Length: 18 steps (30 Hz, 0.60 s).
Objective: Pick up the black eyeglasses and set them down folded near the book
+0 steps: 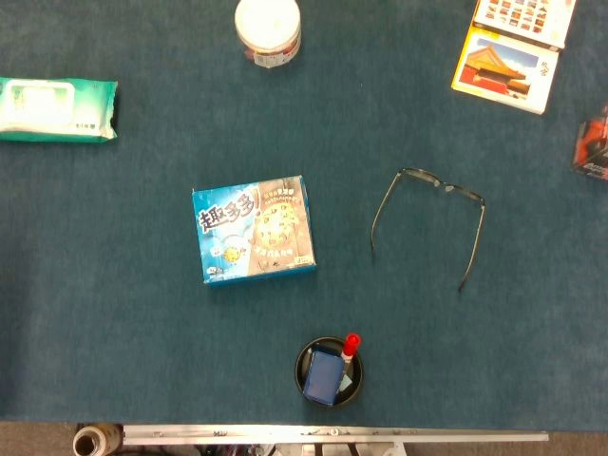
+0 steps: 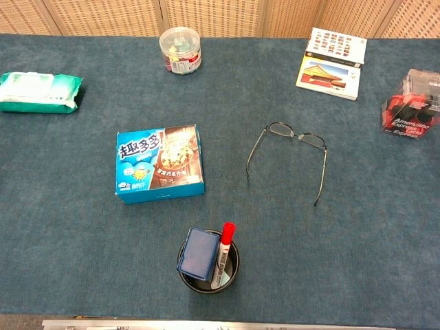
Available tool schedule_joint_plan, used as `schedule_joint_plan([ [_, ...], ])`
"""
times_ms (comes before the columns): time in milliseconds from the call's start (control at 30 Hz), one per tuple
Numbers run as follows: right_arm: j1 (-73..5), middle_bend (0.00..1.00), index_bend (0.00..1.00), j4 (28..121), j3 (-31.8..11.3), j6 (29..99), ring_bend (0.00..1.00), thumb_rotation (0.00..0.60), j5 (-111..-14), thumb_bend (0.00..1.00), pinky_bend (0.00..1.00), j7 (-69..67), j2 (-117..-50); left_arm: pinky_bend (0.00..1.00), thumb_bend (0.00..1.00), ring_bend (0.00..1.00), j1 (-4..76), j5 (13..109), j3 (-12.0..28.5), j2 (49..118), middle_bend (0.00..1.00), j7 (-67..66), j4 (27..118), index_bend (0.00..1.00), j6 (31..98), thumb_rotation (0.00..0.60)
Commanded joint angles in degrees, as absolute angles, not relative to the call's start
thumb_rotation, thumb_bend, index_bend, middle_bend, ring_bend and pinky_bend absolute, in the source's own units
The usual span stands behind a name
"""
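Black eyeglasses [image 1: 429,214] (arms unfolded), seemingly flat

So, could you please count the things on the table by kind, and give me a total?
Eyeglasses: 1, black eyeglasses, arms unfolded
Books: 1, book
Boxes: 2, cookie box, clear box
Jars: 1, plastic jar
Wipes packs: 1
Holder cups: 1, with marker and eraser
Total: 7

Lab-like tabletop: blue felt table [image 2: 357,227], perforated panels [image 2: 103,15].
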State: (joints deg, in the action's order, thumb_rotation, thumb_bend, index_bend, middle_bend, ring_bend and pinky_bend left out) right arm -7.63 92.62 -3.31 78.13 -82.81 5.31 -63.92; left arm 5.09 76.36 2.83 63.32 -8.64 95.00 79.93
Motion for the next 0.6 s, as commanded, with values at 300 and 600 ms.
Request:
schedule_joint_plan([
  [300,-8.38,0.5,0.64,92.5,-2.52,76.64,0.35,0.6,-83.58,0.52,0.36,4.99,-64.47,0.46,0.48,0.37,4.53,76.69,2.35,62.86,0.45,-9.0,96.14,0.52,80.53,0.6],
  [600,-9.17,0.5,0.64,93.24,-1.1,75.92,0.35,0.6,-86.54,0.52,0.37,6.7,-65.72,0.46,0.48,0.37,4.34,77.91,1.67,62.46,0.45,-8.26,96.78,0.52,80.53,0.6],
])
